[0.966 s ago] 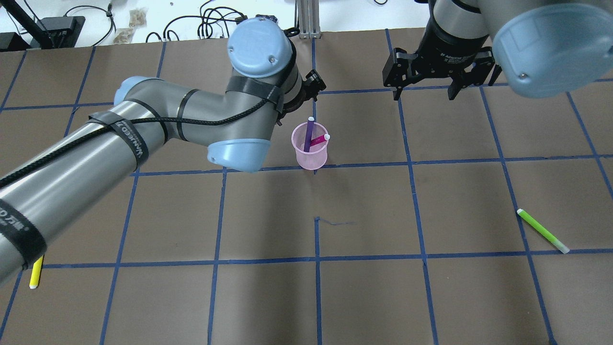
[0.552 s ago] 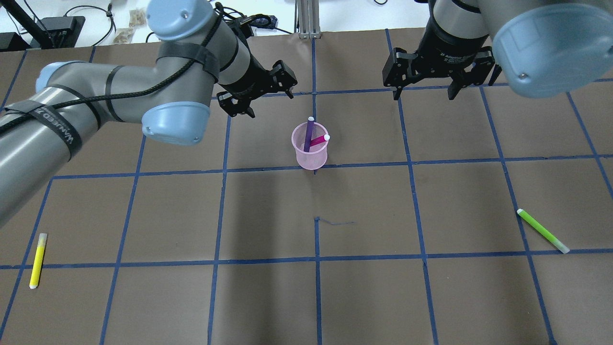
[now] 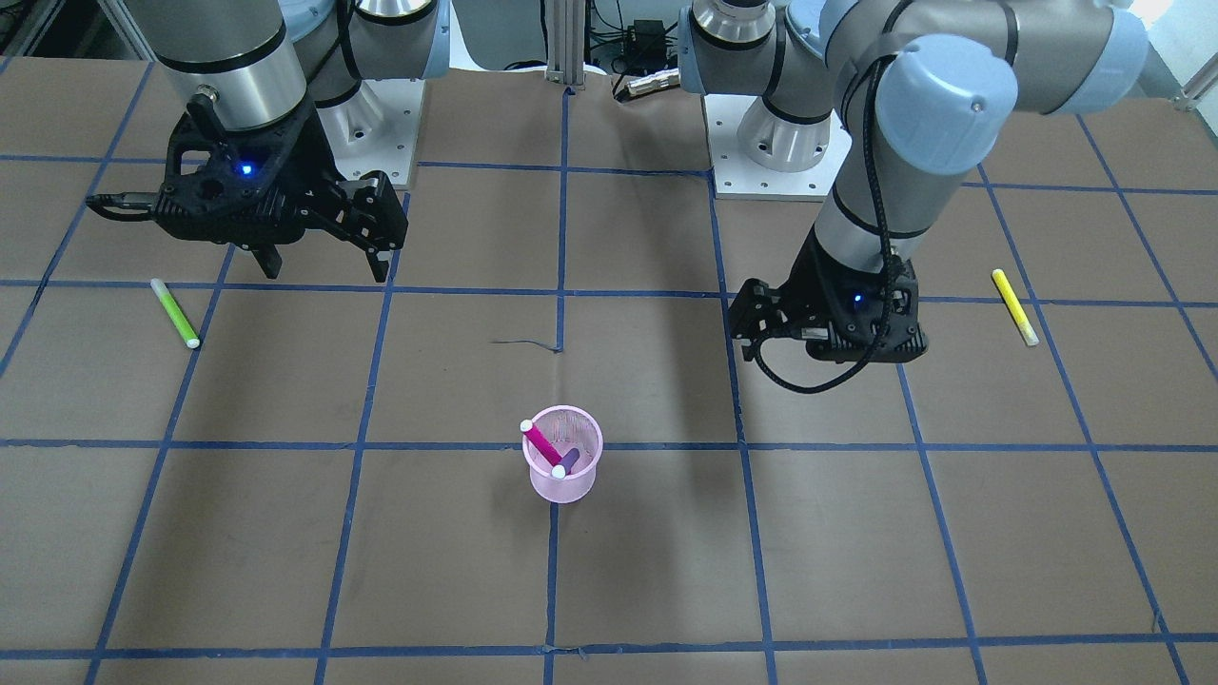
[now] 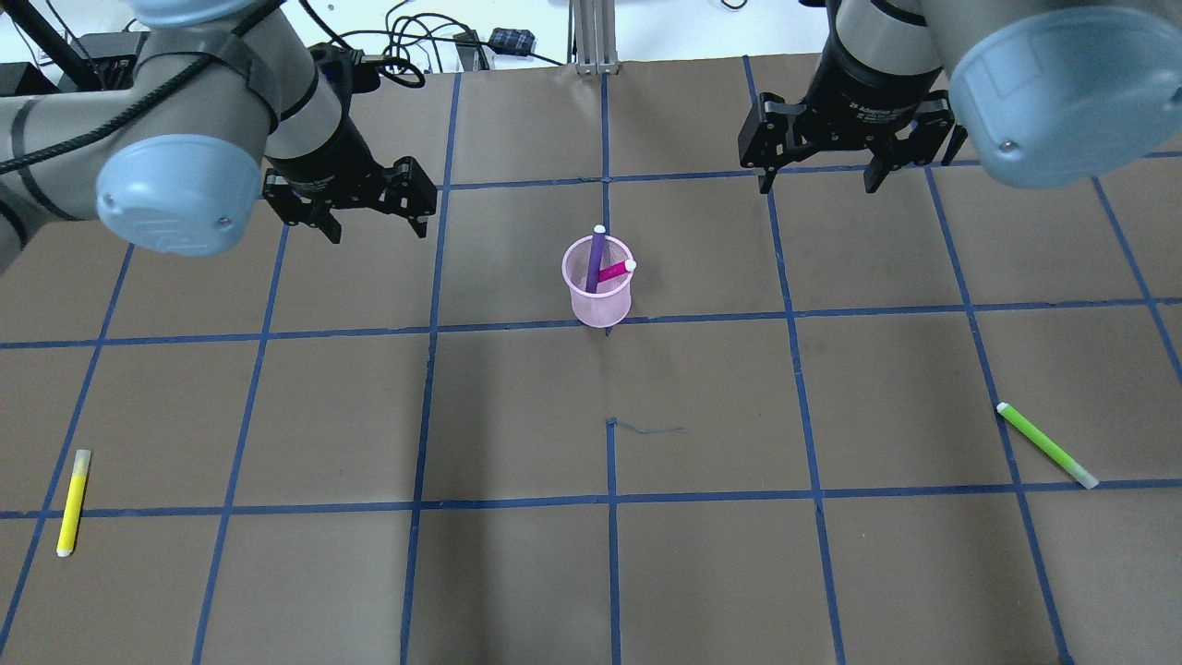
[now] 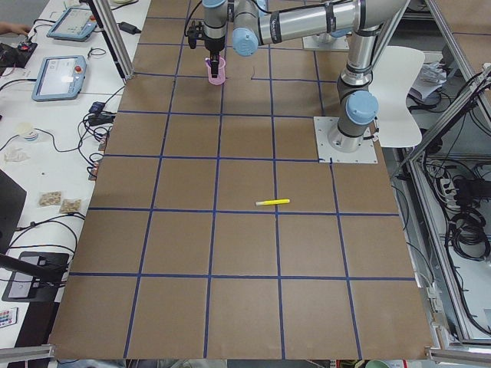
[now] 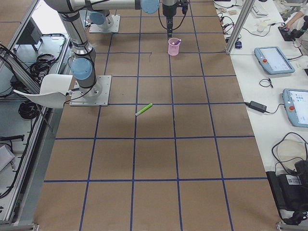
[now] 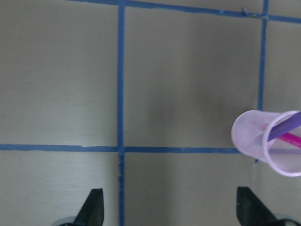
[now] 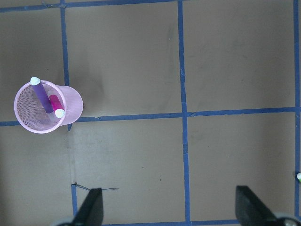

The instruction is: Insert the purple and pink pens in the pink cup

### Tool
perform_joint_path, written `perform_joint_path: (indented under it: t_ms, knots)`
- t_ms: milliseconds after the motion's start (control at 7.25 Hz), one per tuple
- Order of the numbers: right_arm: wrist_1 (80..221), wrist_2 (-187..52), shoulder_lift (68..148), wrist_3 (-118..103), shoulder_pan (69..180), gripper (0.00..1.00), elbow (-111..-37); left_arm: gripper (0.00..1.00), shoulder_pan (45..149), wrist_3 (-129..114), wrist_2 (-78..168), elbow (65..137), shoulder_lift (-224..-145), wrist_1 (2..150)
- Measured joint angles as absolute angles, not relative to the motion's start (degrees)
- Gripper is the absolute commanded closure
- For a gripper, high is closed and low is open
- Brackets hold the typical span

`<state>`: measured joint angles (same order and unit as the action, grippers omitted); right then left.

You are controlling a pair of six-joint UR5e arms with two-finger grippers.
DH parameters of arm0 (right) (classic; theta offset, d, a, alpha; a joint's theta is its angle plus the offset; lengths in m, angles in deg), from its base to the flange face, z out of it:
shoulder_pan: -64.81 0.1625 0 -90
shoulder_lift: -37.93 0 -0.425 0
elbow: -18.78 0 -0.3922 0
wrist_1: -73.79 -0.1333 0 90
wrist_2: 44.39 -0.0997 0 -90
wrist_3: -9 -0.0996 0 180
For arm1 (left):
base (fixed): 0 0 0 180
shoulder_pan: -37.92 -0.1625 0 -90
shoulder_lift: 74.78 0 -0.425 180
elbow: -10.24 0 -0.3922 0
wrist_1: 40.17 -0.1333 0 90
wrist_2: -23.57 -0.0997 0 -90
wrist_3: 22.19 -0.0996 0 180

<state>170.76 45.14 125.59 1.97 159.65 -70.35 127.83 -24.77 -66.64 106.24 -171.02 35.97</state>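
Note:
The pink mesh cup (image 4: 597, 300) stands upright near the table's middle, also in the front view (image 3: 563, 480). The purple pen (image 4: 595, 259) and the pink pen (image 4: 613, 271) both stand tilted inside it, white caps up. My left gripper (image 4: 377, 222) is open and empty, above the table to the left of the cup. Its wrist view shows the cup (image 7: 265, 146) at the right edge. My right gripper (image 4: 818, 180) is open and empty, beyond and to the right of the cup. Its wrist view shows the cup (image 8: 44, 110) with both pens.
A yellow pen (image 4: 72, 501) lies on the table at the near left. A green pen (image 4: 1046, 444) lies at the near right. Blue tape lines grid the brown table. Cables and devices lie beyond the far edge (image 4: 397, 51).
My left arm has swung left, away from beside the cup, with its gripper open. The right arm, the cup and both pens have not moved.

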Motion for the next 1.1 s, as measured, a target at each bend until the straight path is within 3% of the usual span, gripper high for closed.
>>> perform_joint_path:
  t_ms: [1103]
  knots:
    - [170.4,43.0,125.6,2.0,159.4,0.00,-70.0,0.00,124.0,-29.0,-67.4,107.2,-163.1,44.1]
